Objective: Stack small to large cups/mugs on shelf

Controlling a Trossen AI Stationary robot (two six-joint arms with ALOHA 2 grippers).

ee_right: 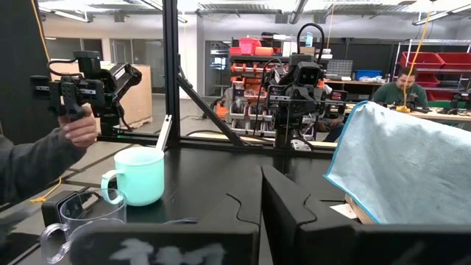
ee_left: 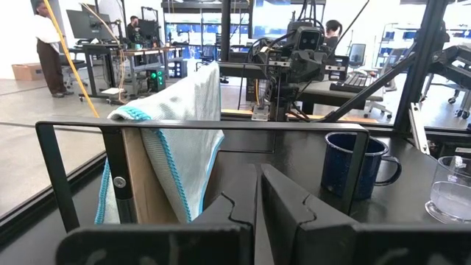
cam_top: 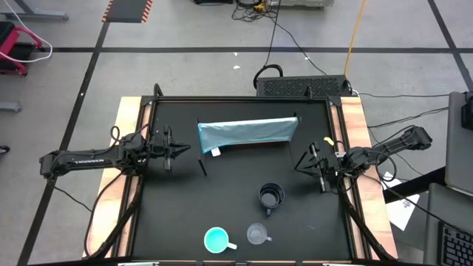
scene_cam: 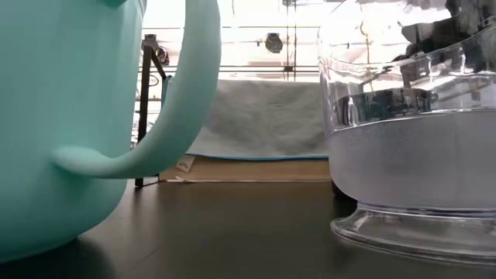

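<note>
Grey workshop floor with taped lines surrounds a matte black desk [cam_top: 236, 155] with pale wooden side rails in the high view. Toward the far edge lies the shelf [cam_top: 247, 133], a long low light blue-grey panel with a cloth-like surface and a small white tag at one end. Nearer the front stands the dark navy mug [cam_top: 271, 197], round and handled, and close to the front edge sit the bright turquoise mug [cam_top: 216, 239] and, just beside it, the small clear mug [cam_top: 256, 234]. The left hand [cam_top: 171, 150] rests at the left of the shelf, fingers together and holding nothing; the right hand [cam_top: 319, 164] waits at the right side, fingers together as well. At desk height, the smooth turquoise mug [scene_cam: 70, 116] with its curved handle fills one side and the glassy clear mug [scene_cam: 411, 132], footed and ribbed, fills the other, with the shelf [scene_cam: 260, 116] between them farther back. From the left wrist, the shelf [ee_left: 173, 147] shows a soft woven cover with a turquoise stitched hem over a brown board, and the speckled navy mug [ee_left: 357, 165] stands near. From the right wrist, a person's hand [ee_right: 77, 129] holds a dark device beyond the desk.
</note>
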